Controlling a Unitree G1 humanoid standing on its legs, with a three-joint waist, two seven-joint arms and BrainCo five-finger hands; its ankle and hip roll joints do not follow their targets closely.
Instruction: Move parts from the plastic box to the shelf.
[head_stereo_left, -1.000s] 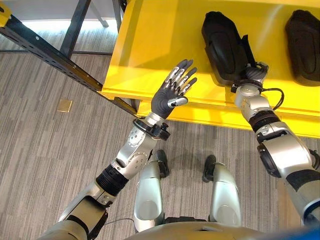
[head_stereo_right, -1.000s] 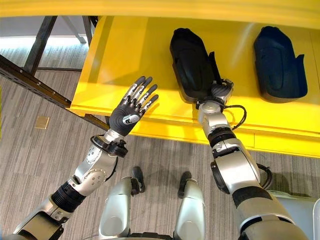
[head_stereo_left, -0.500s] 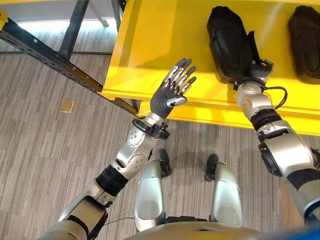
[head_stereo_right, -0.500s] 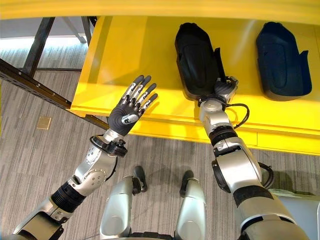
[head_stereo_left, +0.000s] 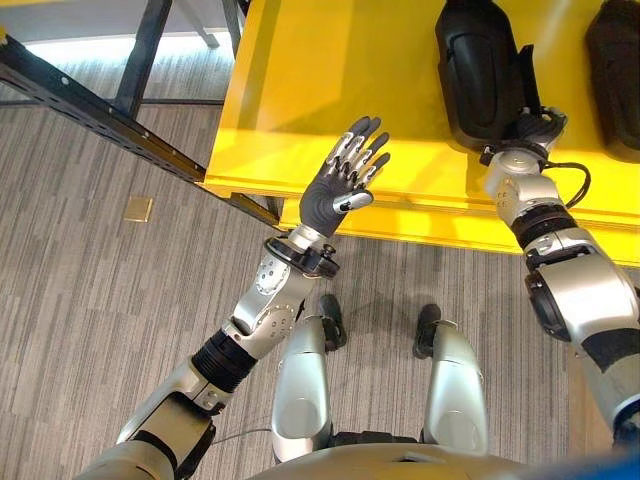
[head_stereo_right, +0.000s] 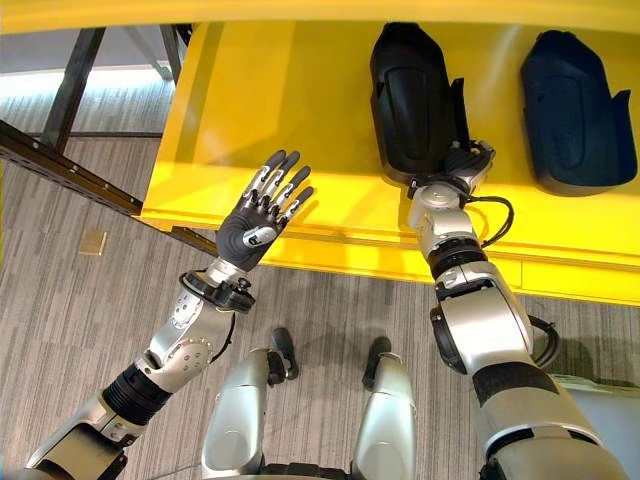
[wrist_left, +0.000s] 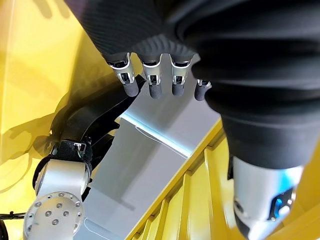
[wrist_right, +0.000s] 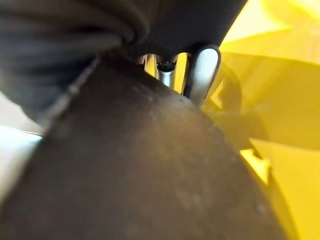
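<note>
Yellow shelf: broad flat surface spanning the upper part of both eye views, front lip toward the robot.

Black part: long moulded shell lying flat on the shelf at about 1 o'clock from centre. Second black part: similar shape, on the shelf well apart at 2 o'clock.

Right hand: at the near end of the first black part, touching it. In the eye views its fingers are tucked against the part's edge; the right wrist view has the dark part pressed close against the lens with a silver finger beyond, so the grip cannot be told.

Left hand: raised above the shelf's front edge at 11 o'clock, fingers straight and spread, holding nothing. The left wrist view confirms straight fingers and also catches the right hand against the part.

Floor: grey striped carpet; small tan square at 9 o'clock.
</note>
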